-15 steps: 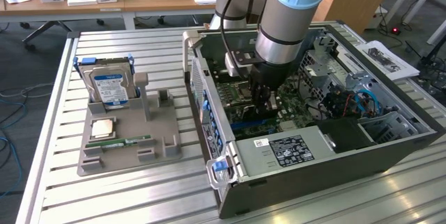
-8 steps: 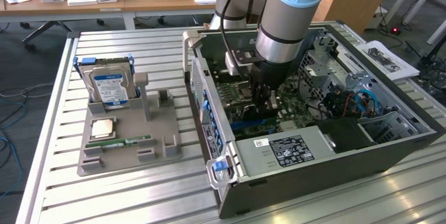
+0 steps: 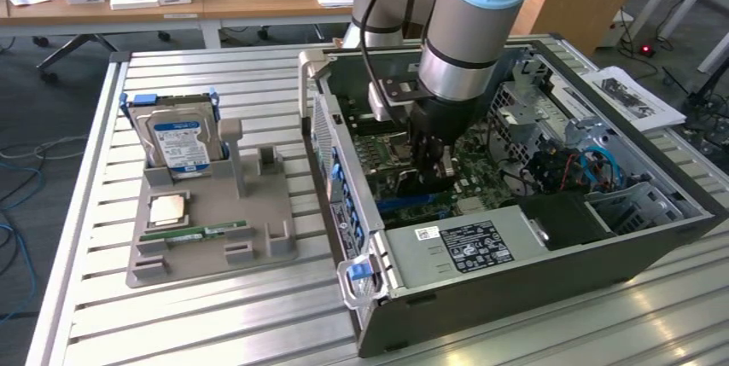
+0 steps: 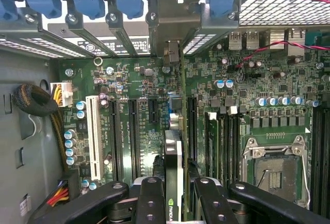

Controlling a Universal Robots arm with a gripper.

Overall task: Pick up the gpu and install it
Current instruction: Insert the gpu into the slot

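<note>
On the table (image 3: pixel 205 315), the holder (image 3: pixel 262 251) sits at the exterior view's left and the case (image 3: pixel 547 255) at its right, near each other. In the holder, the hard drive (image 3: pixel 180 140) stands upright at the back. The CPU (image 3: pixel 169 209) lies before it, and the memory stick (image 3: pixel 211 232) before that. A desk (image 3: pixel 228 3) stands behind the table. Inside the case, the gripper (image 3: pixel 431 174) clasps the gpu (image 4: pixel 174 152) on edge over the motherboard (image 4: pixel 139 79), between the expansion slots and the socket (image 4: pixel 273 175), its far end at the case wall. The power supply (image 3: pixel 467 245) sits in the case's near corner.
</note>
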